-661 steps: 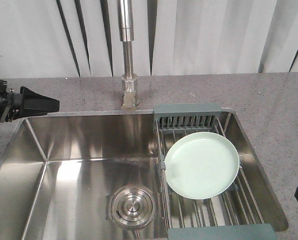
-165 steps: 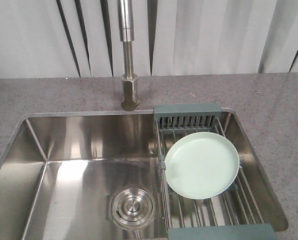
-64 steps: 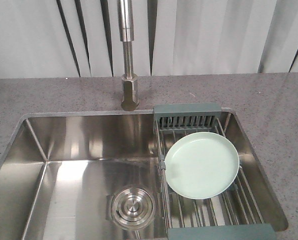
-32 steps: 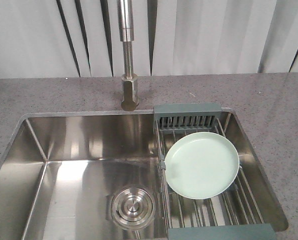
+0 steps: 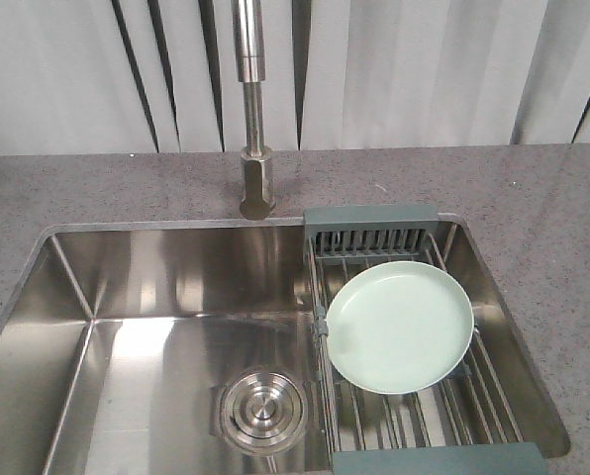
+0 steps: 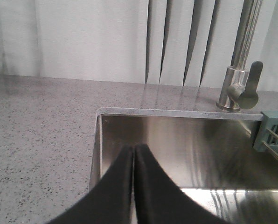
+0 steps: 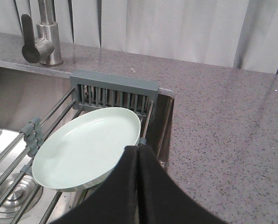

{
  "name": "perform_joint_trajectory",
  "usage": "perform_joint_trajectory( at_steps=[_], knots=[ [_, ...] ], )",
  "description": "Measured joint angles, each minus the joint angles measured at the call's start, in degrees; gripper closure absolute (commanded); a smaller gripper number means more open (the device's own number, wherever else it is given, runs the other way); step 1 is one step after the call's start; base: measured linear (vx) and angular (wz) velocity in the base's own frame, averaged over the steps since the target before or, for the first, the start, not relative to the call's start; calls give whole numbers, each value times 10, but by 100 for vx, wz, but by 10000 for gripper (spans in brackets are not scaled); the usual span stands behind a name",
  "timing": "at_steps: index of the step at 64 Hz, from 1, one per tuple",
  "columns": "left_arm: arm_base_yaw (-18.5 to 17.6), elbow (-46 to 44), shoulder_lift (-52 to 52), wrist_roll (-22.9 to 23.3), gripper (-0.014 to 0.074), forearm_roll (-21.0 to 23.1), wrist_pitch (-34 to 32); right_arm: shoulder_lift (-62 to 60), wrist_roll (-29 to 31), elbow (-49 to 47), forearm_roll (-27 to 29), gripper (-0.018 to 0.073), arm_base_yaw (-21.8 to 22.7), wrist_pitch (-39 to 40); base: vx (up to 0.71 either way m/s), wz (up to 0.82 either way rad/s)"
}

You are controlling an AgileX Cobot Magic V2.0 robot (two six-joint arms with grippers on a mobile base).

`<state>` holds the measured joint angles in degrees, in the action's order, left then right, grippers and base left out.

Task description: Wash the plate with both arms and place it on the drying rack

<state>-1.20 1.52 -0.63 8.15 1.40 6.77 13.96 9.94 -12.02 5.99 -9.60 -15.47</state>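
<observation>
The pale mint-green plate (image 5: pixel 400 326) lies tilted on the drying rack (image 5: pixel 371 217) across the right side of the sink; it also shows in the right wrist view (image 7: pixel 85 148) on the rack (image 7: pixel 113 86). Of the arms, only a sliver of the right gripper shows in the front view, at the right edge. My left gripper (image 6: pixel 133 148) is shut and empty, over the sink's left edge. My right gripper (image 7: pixel 138 149) is shut and empty, near the plate's right rim and apart from it.
A steel faucet (image 5: pixel 255 119) stands behind the steel sink (image 5: pixel 156 267), with its lever (image 6: pixel 247 86) in the left wrist view. A round drain strainer (image 5: pixel 264 410) sits in the basin floor. Grey speckled countertop (image 5: pixel 542 208) surrounds the sink.
The left arm, at the left edge long before, has left the front view. The plate and rack have not moved.
</observation>
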Motion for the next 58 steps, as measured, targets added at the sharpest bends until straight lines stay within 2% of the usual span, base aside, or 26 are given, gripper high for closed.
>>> perform_joint_trajectory(
  at_steps=[15, 28, 39, 58],
  knots=[
    [0, 0, 0, 0, 602, 0, 0, -64, -6, 69, -16, 569, 0, 36, 0, 0],
    [0, 0, 0, 0, 602, 0, 0, -120, -82, 131, -73, 569, 0, 62, 0, 0],
    [0, 0, 0, 0, 602, 0, 0, -145, -115, 136, -82, 569, 0, 78, 0, 0],
    [0, 0, 0, 0, 602, 0, 1, -146, -119, 136, -83, 569, 0, 70, 0, 0]
  ],
)
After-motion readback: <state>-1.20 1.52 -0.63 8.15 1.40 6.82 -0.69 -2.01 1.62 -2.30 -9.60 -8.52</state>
